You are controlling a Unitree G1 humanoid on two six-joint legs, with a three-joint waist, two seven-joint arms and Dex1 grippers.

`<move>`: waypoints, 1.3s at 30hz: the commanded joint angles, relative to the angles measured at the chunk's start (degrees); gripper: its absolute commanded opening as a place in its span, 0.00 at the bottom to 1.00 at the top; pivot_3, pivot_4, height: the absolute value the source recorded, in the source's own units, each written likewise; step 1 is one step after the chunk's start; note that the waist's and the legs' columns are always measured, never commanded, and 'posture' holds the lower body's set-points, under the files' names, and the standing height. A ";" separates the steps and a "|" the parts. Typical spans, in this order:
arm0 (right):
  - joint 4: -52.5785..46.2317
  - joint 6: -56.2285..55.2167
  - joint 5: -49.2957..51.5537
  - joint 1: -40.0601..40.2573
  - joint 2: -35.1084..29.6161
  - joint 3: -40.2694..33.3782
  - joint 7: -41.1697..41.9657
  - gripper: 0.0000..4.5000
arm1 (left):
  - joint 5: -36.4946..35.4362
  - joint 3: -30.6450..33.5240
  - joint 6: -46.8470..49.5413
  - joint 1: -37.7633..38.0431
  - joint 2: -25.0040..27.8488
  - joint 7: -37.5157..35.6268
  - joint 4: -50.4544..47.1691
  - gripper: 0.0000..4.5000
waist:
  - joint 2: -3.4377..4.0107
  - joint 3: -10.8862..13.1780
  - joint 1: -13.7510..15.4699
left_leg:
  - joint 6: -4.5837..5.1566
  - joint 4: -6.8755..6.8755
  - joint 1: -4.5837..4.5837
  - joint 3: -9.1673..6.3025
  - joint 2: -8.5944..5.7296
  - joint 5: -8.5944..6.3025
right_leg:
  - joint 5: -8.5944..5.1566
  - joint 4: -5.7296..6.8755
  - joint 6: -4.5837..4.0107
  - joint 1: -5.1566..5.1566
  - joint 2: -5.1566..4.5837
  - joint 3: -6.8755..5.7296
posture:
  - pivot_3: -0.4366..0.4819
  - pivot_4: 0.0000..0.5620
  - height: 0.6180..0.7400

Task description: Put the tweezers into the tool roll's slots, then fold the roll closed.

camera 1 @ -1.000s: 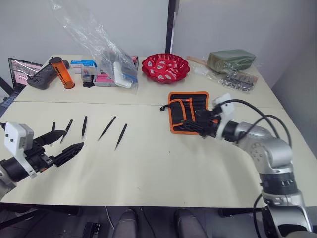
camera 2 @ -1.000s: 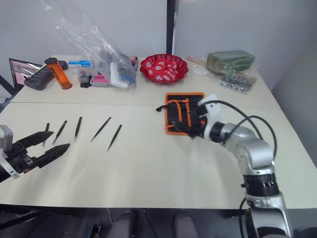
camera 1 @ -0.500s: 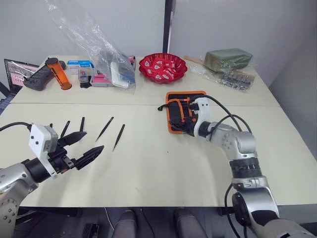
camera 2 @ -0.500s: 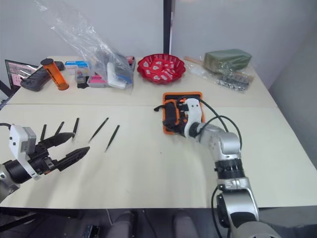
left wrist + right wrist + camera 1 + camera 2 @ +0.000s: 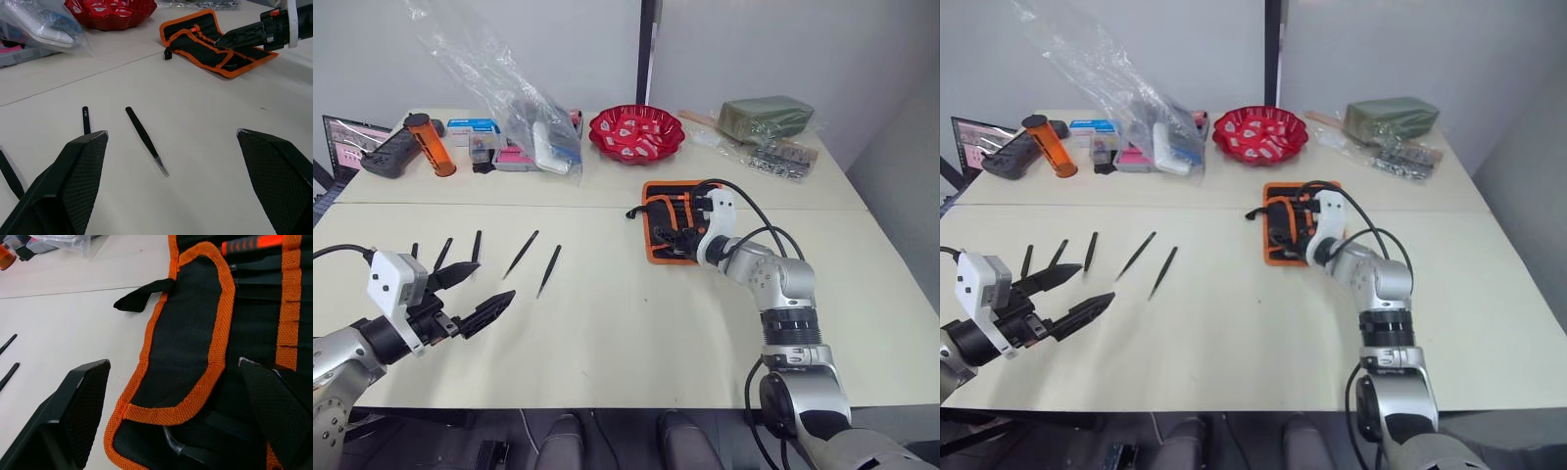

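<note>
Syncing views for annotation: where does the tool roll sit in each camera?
Left eye view: tool roll right of centre on the table, under the right gripper.
Right eye view: right of centre, again under that gripper.
Left wrist view: far across the table, the right gripper over it.
Right wrist view: close up, orange edging between the fingers.
Shared landmark: red bowl just beyond the roll.

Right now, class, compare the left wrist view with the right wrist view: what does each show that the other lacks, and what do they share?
Left wrist only: the scalloped red bowl, one slim black pointed tweezer in full, and the right gripper at the roll.

Right wrist only: the roll's slots close up, holding an orange-handled tool.

Both: the black fabric tool roll with orange edging, its black strap, and the pale table. Both grippers' jaws stand wide open.
</note>
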 commanded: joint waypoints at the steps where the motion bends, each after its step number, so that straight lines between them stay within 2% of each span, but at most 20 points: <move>1: -0.62 -0.76 -0.29 -0.76 0.65 0.01 0.03 0.99 | 1.85 1.23 -2.58 0.56 -0.02 0.27 -0.15 1.00 | 0.00 0.00 -0.01 | 0.00 -0.01 0.00 0.00 0.00 0.00 | 0.00 0.00 0.00 0.00 0.00 0.00 | 0.48 0.27 1.00; 8: -0.50 -0.44 0.08 -0.91 2.59 0.31 0.16 0.99 | 2.16 1.37 -3.21 1.44 -0.44 0.21 -0.14 1.00 | 0.01 0.00 -0.06 | 0.00 -0.03 0.00 0.00 0.00 0.00 | 0.00 -0.01 0.00 -0.02 0.00 0.00 | 0.48 0.27 1.00; 11: 1.03 -1.87 -0.45 -1.39 3.01 -0.63 -0.39 0.82 | 2.17 1.34 -3.37 1.63 -0.45 0.37 -0.21 1.00 | 0.01 0.00 -0.06 | 0.00 -0.05 0.00 0.00 0.01 0.00 | 0.00 -0.01 0.00 -0.03 0.00 0.00 | 0.48 0.27 1.00; 21: 4.51 -6.59 -2.11 -1.91 2.76 -1.95 -1.96 0.05 | 2.74 1.14 -3.41 2.44 -0.28 0.63 0.34 1.00 | 0.01 0.01 -0.05 | 0.00 -0.05 -0.05 0.00 0.01 0.00 | 0.00 -0.08 0.00 -0.05 0.00 0.00 | 0.48 0.27 1.00; 22: 4.65 -6.91 -2.37 -1.89 2.62 -1.82 -1.89 0.01 | 2.90 0.99 -3.52 2.50 -0.31 0.64 0.34 1.00 | 0.01 0.01 -0.06 | 0.00 -0.05 -0.05 0.00 0.01 0.00 | 0.00 -0.08 0.00 -0.05 0.00 0.00 | 0.48 0.27 1.00; 28: 3.46 -7.20 -1.77 -2.10 2.84 -0.34 1.41 0.01 | 3.21 0.37 -3.75 2.00 -0.51 0.35 0.86 1.00 | 0.02 0.01 -0.07 | 0.00 -0.05 -0.06 0.00 0.01 0.00 | -0.01 -0.10 0.01 -0.05 0.00 0.00 | 0.48 0.27 1.00; 39: -7.50 1.13 -0.02 3.30 1.71 11.93 14.86 0.01 | 3.69 -1.84 -3.84 0.53 0.05 -1.23 2.65 1.00 | 0.02 0.01 -0.67 | 0.00 -0.25 -0.05 0.00 0.02 0.00 | -0.02 -0.19 -0.01 -0.08 0.00 -0.01 | 0.48 0.27 1.00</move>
